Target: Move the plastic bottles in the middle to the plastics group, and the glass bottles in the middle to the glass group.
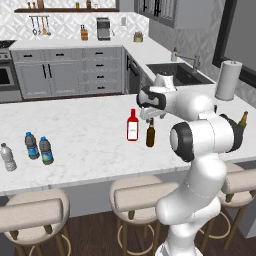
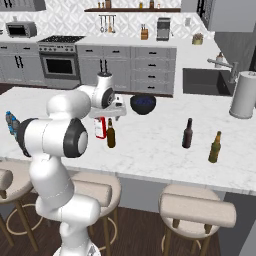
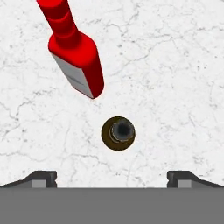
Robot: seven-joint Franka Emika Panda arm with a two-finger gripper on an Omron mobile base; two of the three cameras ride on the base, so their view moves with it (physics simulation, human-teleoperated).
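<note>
Bottles standing on the white marble counter, sorted and unsorted.

The red bottle (image 1: pixel 132 126) with a white label and red cap is standing upright mid-counter, with the slim brown bottle (image 1: pixel 150 133) sitting upright just beside it. Well apart to one side, the blue-green-labelled bottle (image 1: pixel 46 151) is standing next to the dark-blue-labelled bottle (image 1: pixel 31 146), and the clear pale-capped bottle (image 1: pixel 7 157) is standing near them. On the other side, the near-black bottle (image 2: pixel 187 133) and the amber-green bottle (image 2: pixel 215 147) are standing upright near each other.

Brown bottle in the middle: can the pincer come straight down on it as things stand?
Probably yes: the pincer hangs open above the brown bottle, which stands apart from the red bottle.
</note>
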